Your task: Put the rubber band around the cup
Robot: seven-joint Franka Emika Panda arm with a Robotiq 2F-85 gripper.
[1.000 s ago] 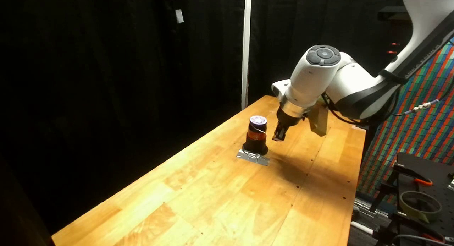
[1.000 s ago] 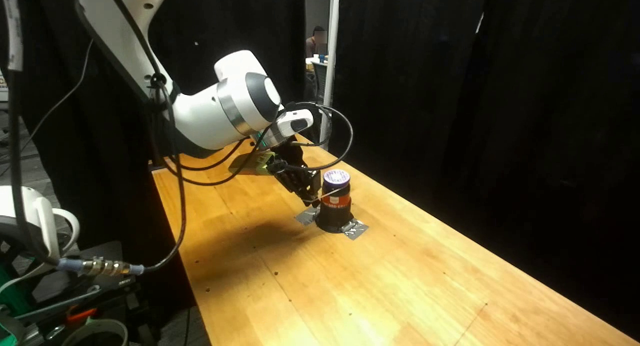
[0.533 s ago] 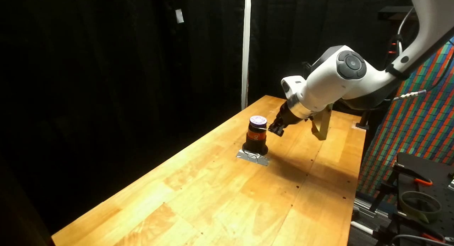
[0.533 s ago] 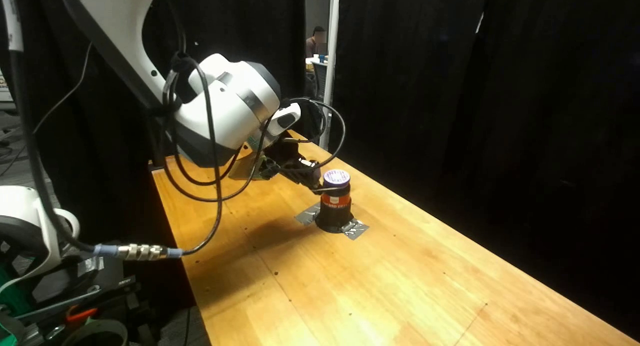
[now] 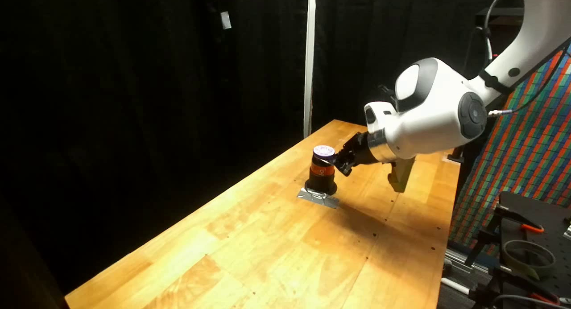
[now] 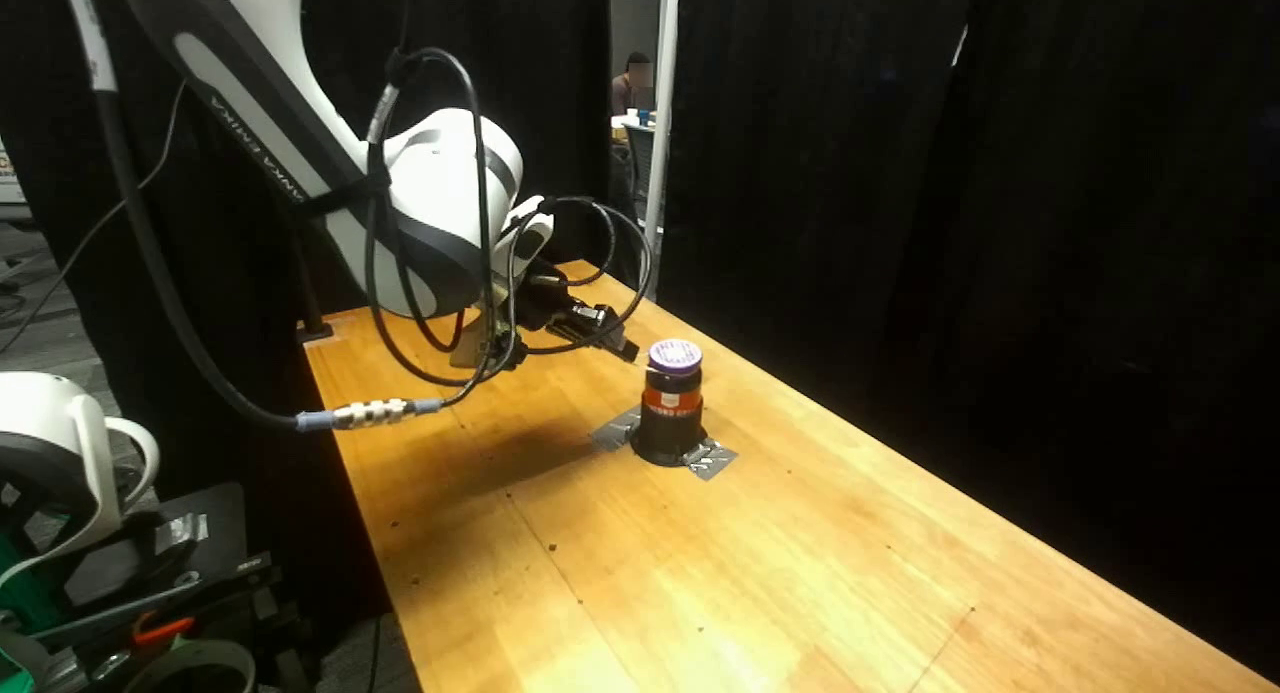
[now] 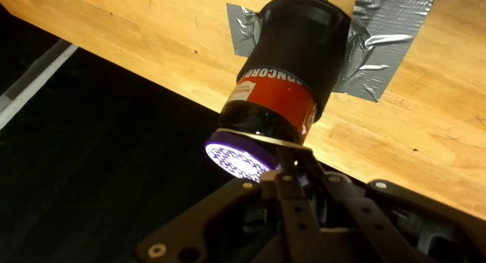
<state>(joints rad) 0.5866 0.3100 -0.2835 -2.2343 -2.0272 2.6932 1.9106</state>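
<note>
The cup [image 5: 321,171] stands upright on the table, with an orange-red label, dark upper part and purple-white lid. It also shows in the other exterior view [image 6: 673,403] and the wrist view [image 7: 280,96]. The pale rubber band [image 7: 262,138] runs across the cup's side just under the lid and stretches to my fingertips. Its far side is hidden. My gripper [image 7: 298,153] is beside the lid, tilted towards the cup, its fingers close together with a narrow gap. The band reaches the outer edge of one fingertip. In both exterior views the gripper [image 5: 341,162] is at lid height.
The cup sits in a black base [image 7: 300,39] fixed to the wooden table [image 5: 285,251] by grey tape [image 7: 391,39]. Black curtains [image 6: 950,273] stand behind the table. Cables [image 6: 480,243] loop round the arm near the gripper.
My gripper has risen slightly and tilted from pointing steeply down to about halfway to level. The band's gripper end has risen from label height to just under the lid. The cup has stayed in place.
</note>
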